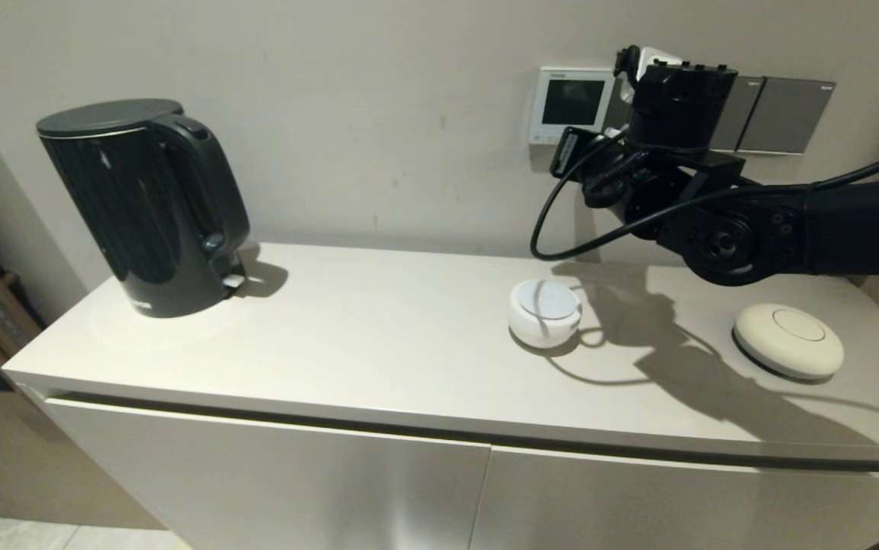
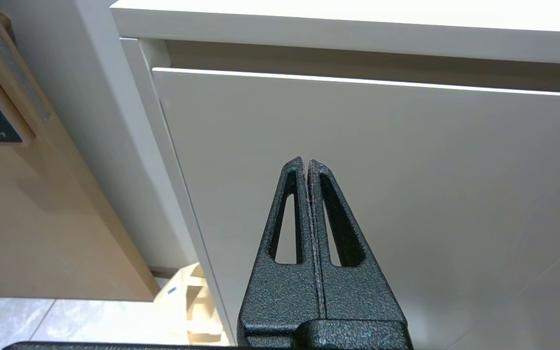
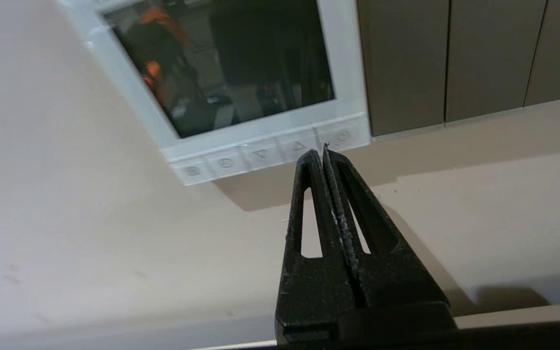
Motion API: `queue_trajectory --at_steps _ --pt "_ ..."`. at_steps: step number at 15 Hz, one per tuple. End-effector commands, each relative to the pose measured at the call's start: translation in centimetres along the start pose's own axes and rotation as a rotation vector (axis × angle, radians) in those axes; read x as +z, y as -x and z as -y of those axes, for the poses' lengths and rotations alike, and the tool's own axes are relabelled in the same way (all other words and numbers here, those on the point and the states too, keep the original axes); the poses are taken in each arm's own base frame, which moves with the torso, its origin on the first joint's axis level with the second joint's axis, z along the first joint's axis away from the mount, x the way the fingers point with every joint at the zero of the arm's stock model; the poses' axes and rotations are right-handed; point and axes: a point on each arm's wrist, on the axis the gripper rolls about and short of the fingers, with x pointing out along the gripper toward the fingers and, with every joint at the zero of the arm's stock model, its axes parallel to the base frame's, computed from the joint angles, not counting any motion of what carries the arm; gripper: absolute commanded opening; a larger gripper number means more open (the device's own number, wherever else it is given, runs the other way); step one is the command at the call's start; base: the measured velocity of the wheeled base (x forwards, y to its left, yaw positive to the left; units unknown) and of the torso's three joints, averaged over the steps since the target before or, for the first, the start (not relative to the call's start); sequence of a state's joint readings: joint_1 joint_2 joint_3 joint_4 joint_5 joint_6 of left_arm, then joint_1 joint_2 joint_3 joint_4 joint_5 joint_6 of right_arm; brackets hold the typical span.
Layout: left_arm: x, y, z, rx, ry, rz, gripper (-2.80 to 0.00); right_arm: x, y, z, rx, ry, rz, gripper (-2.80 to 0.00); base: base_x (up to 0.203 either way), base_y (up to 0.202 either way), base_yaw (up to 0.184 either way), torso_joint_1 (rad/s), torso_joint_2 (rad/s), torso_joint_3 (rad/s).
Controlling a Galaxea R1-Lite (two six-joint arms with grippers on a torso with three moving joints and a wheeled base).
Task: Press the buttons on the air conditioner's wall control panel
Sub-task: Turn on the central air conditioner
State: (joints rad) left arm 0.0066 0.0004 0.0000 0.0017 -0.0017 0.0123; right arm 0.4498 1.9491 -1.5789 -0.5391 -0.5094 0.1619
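Right wrist view shows the right gripper [image 3: 322, 151], closed to a narrow tip, just below the buttons [image 3: 298, 145] of the wall control panel [image 3: 343, 73], so it should advance squarely and press one button gently.

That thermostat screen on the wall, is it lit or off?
Off: the thermostat screen is dark, showing only reflections, no digits.

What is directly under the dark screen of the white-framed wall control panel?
Under the dark screen runs a pale strip of five small buttons. The shut right hand points at it, its tips partly covering the strip near the fourth and fifth buttons.
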Motion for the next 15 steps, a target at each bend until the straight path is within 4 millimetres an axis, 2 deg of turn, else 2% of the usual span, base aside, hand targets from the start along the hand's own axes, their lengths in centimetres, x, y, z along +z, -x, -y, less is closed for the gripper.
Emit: queue_trajectory --at_steps 1,15 --pt "0.0 0.0 0.0 0.000 0.000 0.000 -2.80 -0.4 -0.2 0.0 -0.004 0.002 -0.005 -2.80 0.000 0.000 0.000 0.000 0.00 0.000" --pt "0.0 0.0 0.0 0.000 0.000 0.001 -2.80 -0.5 -1.3 0.4 -0.020 0.005 0.009 -2.80 0.000 0.000 0.000 0.000 0.00 0.000"
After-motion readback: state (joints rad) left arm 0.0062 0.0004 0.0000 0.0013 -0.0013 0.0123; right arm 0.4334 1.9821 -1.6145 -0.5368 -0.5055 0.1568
